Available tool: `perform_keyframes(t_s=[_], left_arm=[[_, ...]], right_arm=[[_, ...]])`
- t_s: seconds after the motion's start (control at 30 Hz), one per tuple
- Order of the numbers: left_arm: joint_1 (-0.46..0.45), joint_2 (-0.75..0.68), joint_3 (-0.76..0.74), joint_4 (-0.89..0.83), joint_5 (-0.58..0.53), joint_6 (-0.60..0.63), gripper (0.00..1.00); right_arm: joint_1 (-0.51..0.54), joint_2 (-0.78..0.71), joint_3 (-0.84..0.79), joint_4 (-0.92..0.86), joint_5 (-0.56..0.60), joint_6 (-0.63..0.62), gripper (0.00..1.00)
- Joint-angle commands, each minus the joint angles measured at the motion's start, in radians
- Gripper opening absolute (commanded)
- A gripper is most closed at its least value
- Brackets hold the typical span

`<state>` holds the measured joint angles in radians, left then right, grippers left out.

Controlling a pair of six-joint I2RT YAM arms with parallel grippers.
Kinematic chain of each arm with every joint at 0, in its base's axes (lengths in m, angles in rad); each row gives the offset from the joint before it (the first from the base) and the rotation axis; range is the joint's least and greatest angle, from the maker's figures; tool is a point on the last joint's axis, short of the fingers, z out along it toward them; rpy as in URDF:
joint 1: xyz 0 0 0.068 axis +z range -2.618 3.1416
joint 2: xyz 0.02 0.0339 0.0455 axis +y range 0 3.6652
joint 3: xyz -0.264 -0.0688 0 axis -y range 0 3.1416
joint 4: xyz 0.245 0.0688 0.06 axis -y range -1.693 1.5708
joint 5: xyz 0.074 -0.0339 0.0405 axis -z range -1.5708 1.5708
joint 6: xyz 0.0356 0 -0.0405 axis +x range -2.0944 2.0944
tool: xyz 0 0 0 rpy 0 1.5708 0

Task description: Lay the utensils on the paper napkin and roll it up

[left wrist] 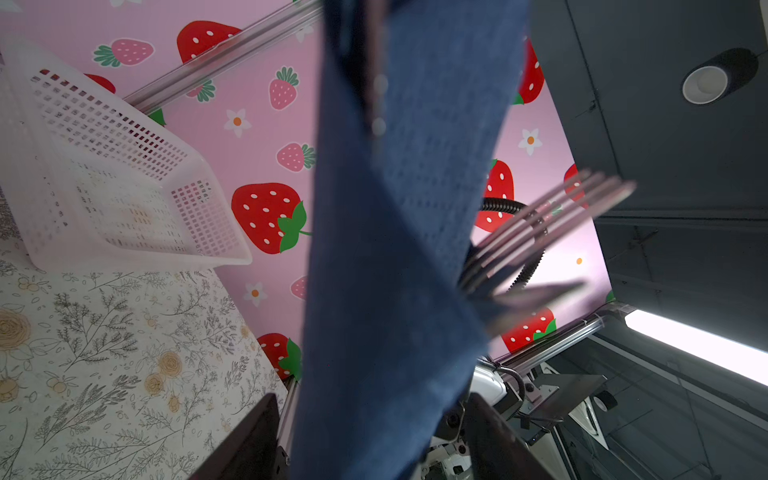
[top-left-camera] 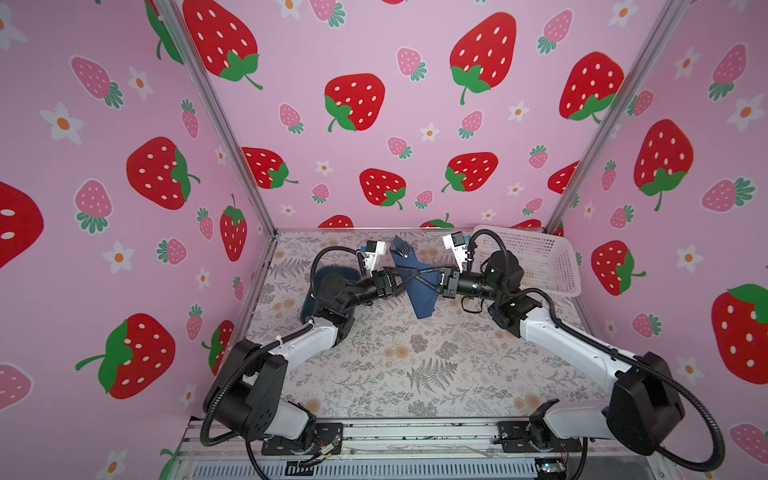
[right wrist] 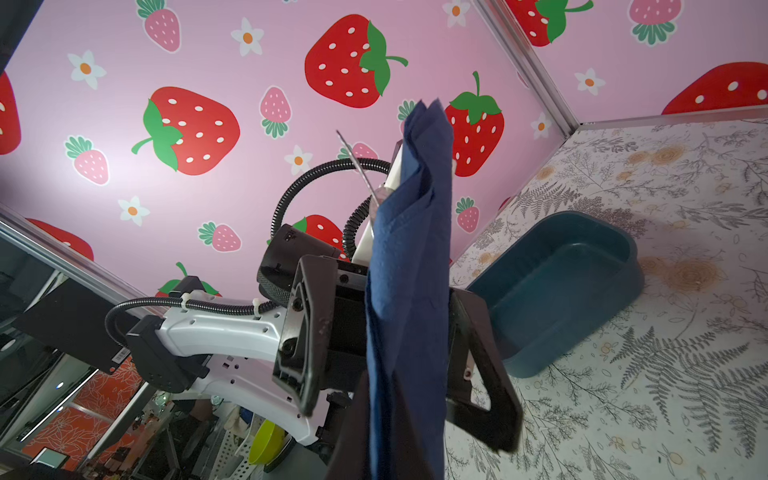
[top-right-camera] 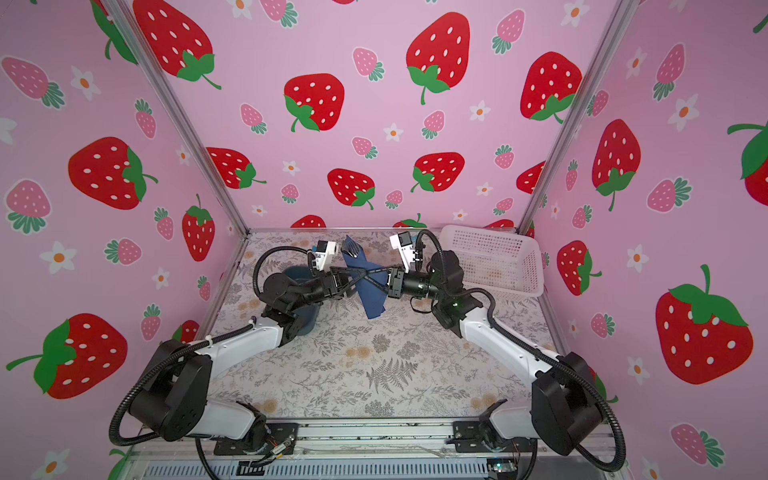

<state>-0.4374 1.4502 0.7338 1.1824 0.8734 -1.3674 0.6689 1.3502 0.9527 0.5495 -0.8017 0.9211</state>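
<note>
two black-and-white robot arms meet over the rear middle of a tabletop (top-left-camera: 415, 365) covered in a grey fern and flower print, inside a booth with pink strawberry-patterned walls. between them is the paper napkin (top-left-camera: 422, 291), a thin dark navy-blue sheet wrapped into a long loose roll, which appears to be held up off the tabletop. the utensils (top-left-camera: 402, 249), slender pale grey glossy cutlery, stick out of the roll's far end, towards the back wall; the left wrist view shows blurred fork tines (left wrist: 540, 232). the right pincer (top-left-camera: 422, 274) is clamped tight on the middle of the roll. the left pincer (right wrist: 405, 426) stands wide, one finger on each side of the roll, with a gap showing on one side. a white perforated plastic basket (top-left-camera: 536, 257) sits at the rear right. a dark teal oblong plastic tub (right wrist: 561, 282) sits at the left, partly hidden under the left arm.
</note>
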Motion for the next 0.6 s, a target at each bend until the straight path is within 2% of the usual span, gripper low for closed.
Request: perform_keyframes(t_s=[0.0, 0.13, 0.43, 0.57], left_arm=[[-0.001, -0.009, 0.030, 0.068, 0.021, -0.024, 0.66], [-0.001, -0.022, 0.027, 0.063, 0.018, -0.021, 0.56], [-0.001, -0.034, 0.025, 0.064, -0.007, -0.018, 0.55], [0.000, -0.030, 0.026, 0.077, -0.008, -0.028, 0.50]], right_arm=[[-0.008, -0.039, 0.026, 0.076, -0.016, 0.022, 0.04], [-0.011, -0.045, 0.025, 0.076, -0.018, 0.024, 0.04], [-0.015, -0.058, 0.012, 0.076, -0.022, 0.027, 0.04], [-0.020, -0.063, 0.003, 0.076, -0.021, 0.028, 0.04]])
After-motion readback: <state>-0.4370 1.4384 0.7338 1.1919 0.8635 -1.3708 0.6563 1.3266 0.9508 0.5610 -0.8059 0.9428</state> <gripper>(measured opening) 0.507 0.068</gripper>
